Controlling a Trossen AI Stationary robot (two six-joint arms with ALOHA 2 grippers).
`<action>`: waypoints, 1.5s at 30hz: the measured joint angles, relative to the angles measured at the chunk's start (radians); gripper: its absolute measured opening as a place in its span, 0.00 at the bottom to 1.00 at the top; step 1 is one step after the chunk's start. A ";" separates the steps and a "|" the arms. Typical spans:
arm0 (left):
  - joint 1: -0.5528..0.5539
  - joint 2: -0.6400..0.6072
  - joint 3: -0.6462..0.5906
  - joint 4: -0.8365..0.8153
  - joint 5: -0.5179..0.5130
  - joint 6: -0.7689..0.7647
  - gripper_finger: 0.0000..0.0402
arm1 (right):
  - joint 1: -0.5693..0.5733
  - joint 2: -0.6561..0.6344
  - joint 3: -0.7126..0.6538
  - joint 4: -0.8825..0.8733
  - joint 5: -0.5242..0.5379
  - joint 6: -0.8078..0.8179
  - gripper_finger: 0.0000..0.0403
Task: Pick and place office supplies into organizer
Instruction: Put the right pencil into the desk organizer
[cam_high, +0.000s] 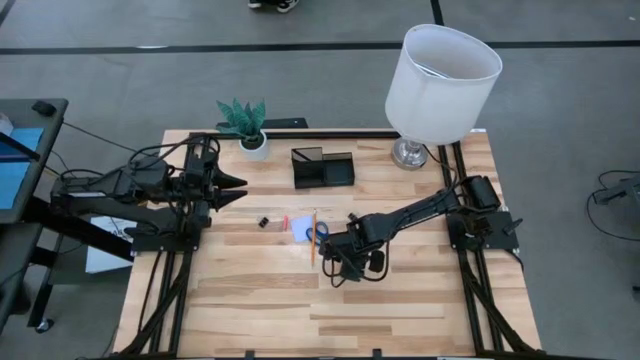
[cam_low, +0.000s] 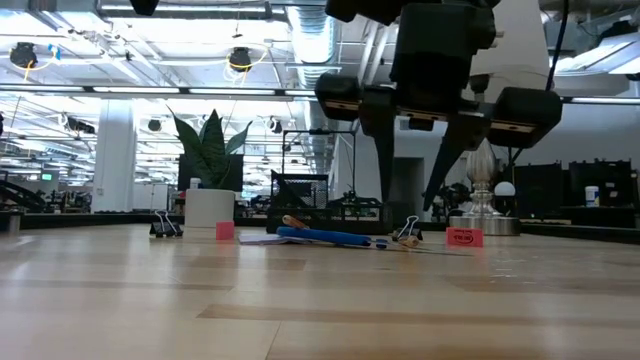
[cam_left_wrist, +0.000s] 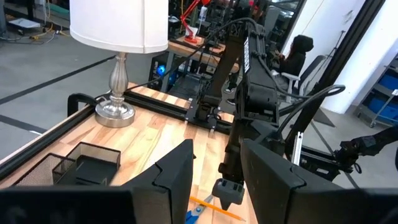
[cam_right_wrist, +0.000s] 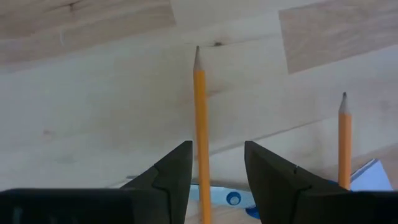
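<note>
High view: right end effector (cam_high: 333, 262) over the scissors (cam_high: 318, 232), fingers apart astride one pencil (cam_right_wrist: 200, 130), not clamping. Organizer (cam_high: 322, 168) beyond the scissors, by the lamp (cam_high: 440, 75). Left end effector (cam_high: 232, 187) parted, empty. Red tag (cam_low: 464, 237): lettering unreadable.

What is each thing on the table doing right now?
right gripper: open, fingers either side of a pencil, not gripping.
pencil: lying flat on the table.
second pencil: lying flat, apart from the first.
scissors: lying flat, untouched.
organizer: upright; nothing visible inside.
lamp: upright.
plant pot: upright.
left gripper: open, holding nothing.
</note>
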 joint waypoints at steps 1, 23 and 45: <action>0.000 0.002 0.000 0.002 0.000 0.000 0.31 | -0.002 0.000 0.000 -0.001 -0.001 0.000 0.34; 0.000 0.027 0.000 0.000 0.000 -0.002 0.31 | -0.002 0.001 -0.007 0.005 -0.029 0.002 0.35; 0.000 0.026 0.000 0.005 0.001 -0.005 0.31 | -0.017 0.031 -0.008 0.016 -0.079 0.003 0.35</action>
